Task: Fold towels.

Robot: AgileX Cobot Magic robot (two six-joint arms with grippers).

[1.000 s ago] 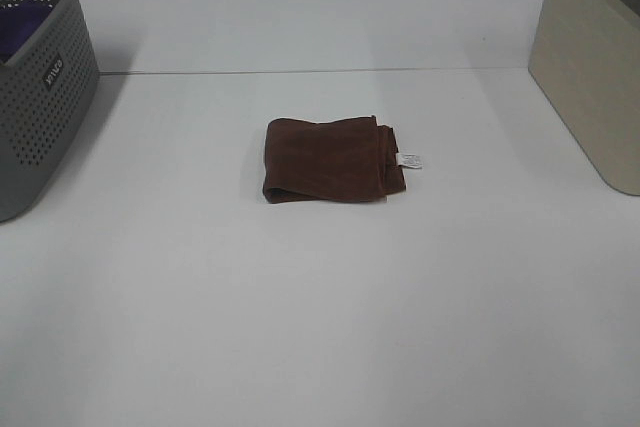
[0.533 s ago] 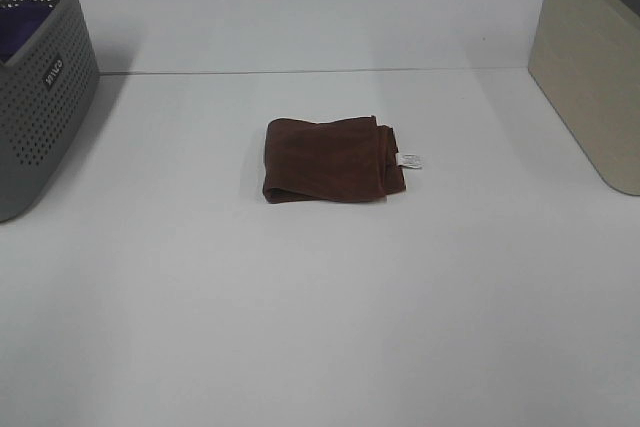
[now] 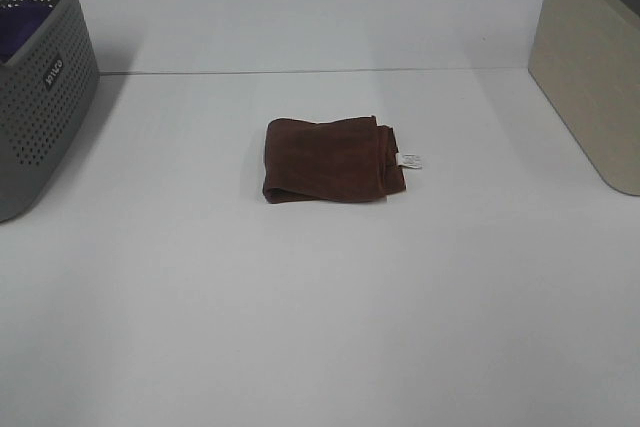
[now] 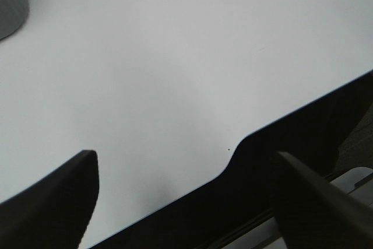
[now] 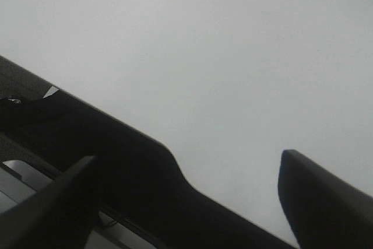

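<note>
Basket (image 3: 40, 87) blocks left; cabinet (image 3: 590, 67) right; brown towel on table (image 3: 320, 327) between.

White table (image 3: 320, 327) — broad, flat and plain, filling most of what I see from above, with its dark near edge showing under both my wrists. Grey basket (image 3: 40, 87) — perforated plastic with a small label on its side, standing at my far left on the table; something purple (image 3: 22, 29) lies inside it. Beige box (image 3: 590, 67) — plain sides, standing at my far right, well apart from the basket.
</note>
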